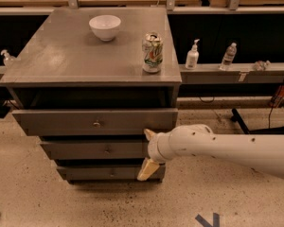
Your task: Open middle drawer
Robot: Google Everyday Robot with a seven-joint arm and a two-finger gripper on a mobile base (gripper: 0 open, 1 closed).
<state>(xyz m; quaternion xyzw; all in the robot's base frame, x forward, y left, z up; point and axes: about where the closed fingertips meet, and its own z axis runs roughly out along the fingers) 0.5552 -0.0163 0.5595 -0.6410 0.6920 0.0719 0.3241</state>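
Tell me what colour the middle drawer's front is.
Plain grey, clearest in the camera view; the gripper, fingers spread, sits at the middle drawer's right end.
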